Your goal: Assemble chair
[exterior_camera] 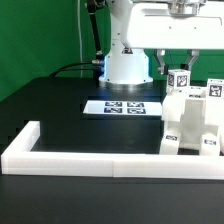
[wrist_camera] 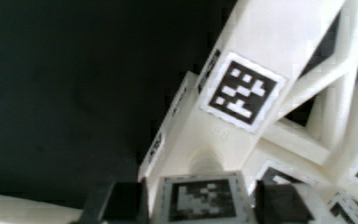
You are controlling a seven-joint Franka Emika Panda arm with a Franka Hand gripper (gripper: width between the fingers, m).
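While I hang over the chair (exterior_camera: 192, 122) at the exterior view's right, my gripper (exterior_camera: 171, 70) is clenched on a small tagged white part (wrist_camera: 206, 192) at its top. It stands on the black table (exterior_camera: 60, 105), against the white wall (exterior_camera: 100, 156). Nearby, the marker board (exterior_camera: 125, 106) lies flat before my base (exterior_camera: 127, 65).

White arm (exterior_camera: 150, 25), rounded base (exterior_camera: 127, 66)

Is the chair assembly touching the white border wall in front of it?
Touching, as far as the exterior view shows: the chair assembly stands with its base against the border wall at that view's right, with no dark table visible between them.
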